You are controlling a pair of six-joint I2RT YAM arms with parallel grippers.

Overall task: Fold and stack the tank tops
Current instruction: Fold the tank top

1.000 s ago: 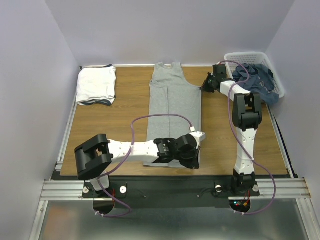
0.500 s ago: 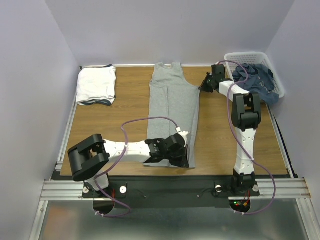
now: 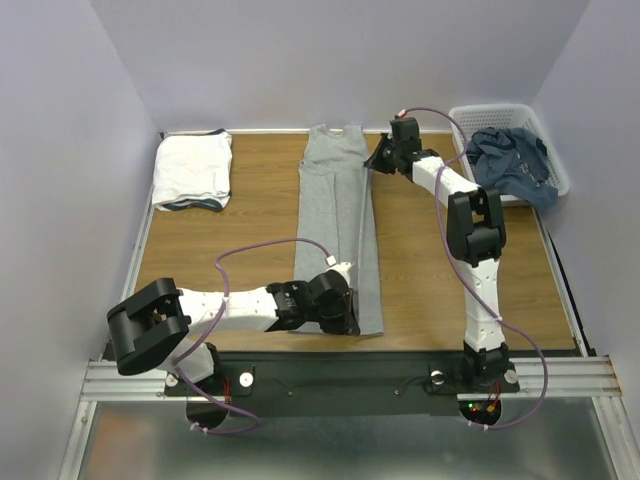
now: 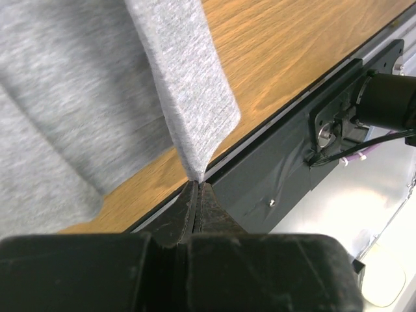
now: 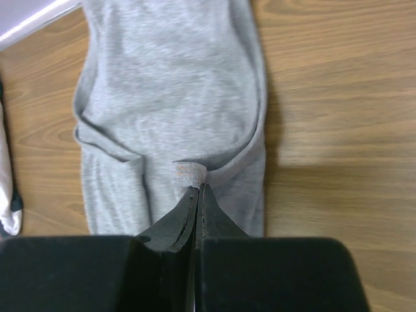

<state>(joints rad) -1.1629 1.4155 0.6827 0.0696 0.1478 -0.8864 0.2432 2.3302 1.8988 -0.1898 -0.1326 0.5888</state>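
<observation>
A heather grey tank top (image 3: 335, 225) lies lengthwise down the middle of the wooden table, its right side lifted and folded over to the left. My left gripper (image 3: 347, 318) is shut on the near hem corner; in the left wrist view the grey fabric (image 4: 188, 84) rises from the pinched tips (image 4: 197, 183). At the far end my right gripper (image 3: 377, 160) is shut on the armhole edge, where a small fold of grey tank top (image 5: 169, 78) sits between the tips (image 5: 198, 187). A folded white tank top (image 3: 192, 172) rests at the far left. Blue tank tops (image 3: 512, 165) fill the basket.
The white lattice basket (image 3: 470, 112) stands at the far right corner. A black rail (image 4: 279, 169) and metal frame run along the table's near edge, close under the left gripper. Purple-grey walls enclose the table on three sides. Bare wood (image 3: 430, 260) shows right of the grey top.
Both grippers have moved left, carrying the grey top's right edge over its middle, so the top now lies narrower. The left arm has swung left along the near edge.
</observation>
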